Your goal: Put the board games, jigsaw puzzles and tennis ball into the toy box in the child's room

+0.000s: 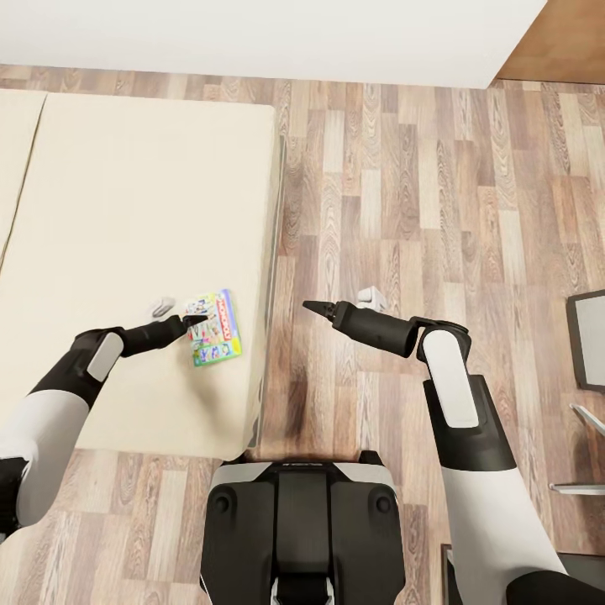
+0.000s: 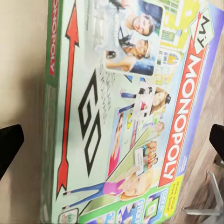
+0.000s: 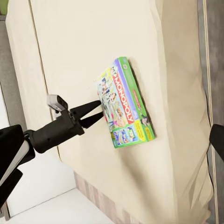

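Left gripper (image 1: 192,323) fingers (image 3: 89,108) spread apart, nothing between them; tips sit right at the near long edge of the board game (image 1: 212,327), seen in the right wrist view just touching or a hair off the box edge, cannot tell which; in the left wrist view the two dark fingertips (image 2: 10,144) frame the box face on both sides, so the gap looks wide enough to straddle it.

Board game is a Monopoly box lying flat on the bed (image 1: 126,252), near the bed's floor-side edge, lid art up; only this one game visible on the mattress here.

Step in hand, as I judge it: closing in for the pick of this box; to do it well, the fingers likely need to go past the edge so the pads bite across the box's thin side walls, not just the lip; flat box on soft mattress means one finger may dig into the bedding, so a shallow tilt could help; risk is shoving the box along instead of capturing it.

Right gripper (image 1: 316,309) held out over the wooden floor (image 1: 420,210), well apart from the bed; its fingers look spread wide open, holding nothing.
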You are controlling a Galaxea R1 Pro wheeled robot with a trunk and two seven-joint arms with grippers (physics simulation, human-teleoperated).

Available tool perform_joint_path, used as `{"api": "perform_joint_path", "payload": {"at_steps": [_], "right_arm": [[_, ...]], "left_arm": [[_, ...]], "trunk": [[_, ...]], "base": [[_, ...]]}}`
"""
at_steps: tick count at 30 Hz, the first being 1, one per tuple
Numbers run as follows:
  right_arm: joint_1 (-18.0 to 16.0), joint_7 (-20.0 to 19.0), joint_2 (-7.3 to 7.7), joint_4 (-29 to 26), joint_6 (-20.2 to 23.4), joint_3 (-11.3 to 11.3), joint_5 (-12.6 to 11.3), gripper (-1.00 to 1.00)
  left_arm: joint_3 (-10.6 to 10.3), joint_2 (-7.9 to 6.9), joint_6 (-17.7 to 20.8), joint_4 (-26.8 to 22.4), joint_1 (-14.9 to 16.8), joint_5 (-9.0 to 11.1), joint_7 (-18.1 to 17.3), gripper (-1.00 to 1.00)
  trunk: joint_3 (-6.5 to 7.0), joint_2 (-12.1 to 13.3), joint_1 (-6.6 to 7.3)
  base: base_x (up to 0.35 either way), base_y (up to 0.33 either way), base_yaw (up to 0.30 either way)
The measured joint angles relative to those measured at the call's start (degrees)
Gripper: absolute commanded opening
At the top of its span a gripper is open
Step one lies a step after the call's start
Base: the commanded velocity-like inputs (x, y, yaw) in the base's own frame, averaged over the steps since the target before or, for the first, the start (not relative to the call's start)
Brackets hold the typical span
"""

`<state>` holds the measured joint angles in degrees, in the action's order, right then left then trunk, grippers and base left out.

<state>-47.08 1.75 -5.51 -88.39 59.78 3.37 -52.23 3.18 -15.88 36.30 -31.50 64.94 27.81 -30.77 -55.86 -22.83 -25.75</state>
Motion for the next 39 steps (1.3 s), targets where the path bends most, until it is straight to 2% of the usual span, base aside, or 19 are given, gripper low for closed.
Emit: {"api": "perform_joint_path", "payload": {"at_steps": [39], "right_arm": [[0.00, 0.00, 0.00, -0.01, -0.23, -0.04, 0.09, 1.00]], "left_arm": [[-0.01, 2.16, 0.14, -0.23, 0.02, 0.00, 0.03, 1.00]], "trunk": [[0.00, 0.00, 0.00]], "base": [[0.000, 0.000, 0.000]]}}
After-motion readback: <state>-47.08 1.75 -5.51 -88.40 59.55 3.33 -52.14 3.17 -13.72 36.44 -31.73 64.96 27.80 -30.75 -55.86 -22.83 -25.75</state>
